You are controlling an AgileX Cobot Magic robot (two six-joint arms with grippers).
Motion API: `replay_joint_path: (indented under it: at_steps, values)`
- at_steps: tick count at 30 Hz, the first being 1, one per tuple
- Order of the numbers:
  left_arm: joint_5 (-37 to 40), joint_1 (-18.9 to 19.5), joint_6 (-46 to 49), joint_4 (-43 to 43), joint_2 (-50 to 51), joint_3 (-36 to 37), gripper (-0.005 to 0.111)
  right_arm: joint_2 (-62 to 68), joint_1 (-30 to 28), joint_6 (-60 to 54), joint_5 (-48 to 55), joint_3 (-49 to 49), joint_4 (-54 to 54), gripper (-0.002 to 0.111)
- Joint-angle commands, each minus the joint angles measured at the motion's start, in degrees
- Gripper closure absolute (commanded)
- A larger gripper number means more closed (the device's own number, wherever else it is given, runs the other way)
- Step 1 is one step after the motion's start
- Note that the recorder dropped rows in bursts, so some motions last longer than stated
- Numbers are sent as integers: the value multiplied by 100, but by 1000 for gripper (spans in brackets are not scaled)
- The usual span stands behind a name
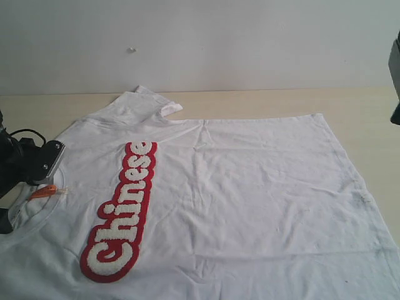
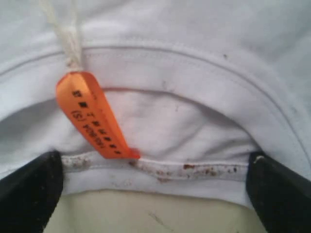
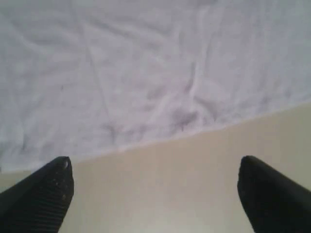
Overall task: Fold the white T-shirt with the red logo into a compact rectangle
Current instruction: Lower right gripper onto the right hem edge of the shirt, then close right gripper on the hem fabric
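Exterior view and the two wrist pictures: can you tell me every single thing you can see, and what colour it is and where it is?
white T-shirt: one, white, spread flat over most of the table, collar at the left of the exterior view
red logo: one, red with white letters, on the shirt's chest
neck tag: one, orange, hanging at the collar
table: one, light beige, under the shirt
wall: one, pale grey, behind the table
left gripper: one, black, open, at the collar near the tag
right gripper: one, black, open, over bare table beside the shirt's edge
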Motion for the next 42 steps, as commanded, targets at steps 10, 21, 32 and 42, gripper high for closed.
replay_joint_path:
  at_steps: [10, 21, 32, 42]
  values:
    - [-618, 66, 17, 27, 1350, 511, 2, 2039, -26, -804, -486, -411, -1061, 21]
    - [-618, 66, 17, 27, 1350, 511, 2, 3891, -26, -969, -118, -1927, -609, 21]
    - [-618, 66, 17, 27, 1350, 511, 2, 4404, -26, -655, -1170, -2020, -757, 21]
    - [-618, 66, 17, 27, 1350, 511, 2, 4813, -37, -504, -1159, -2020, -994, 21]
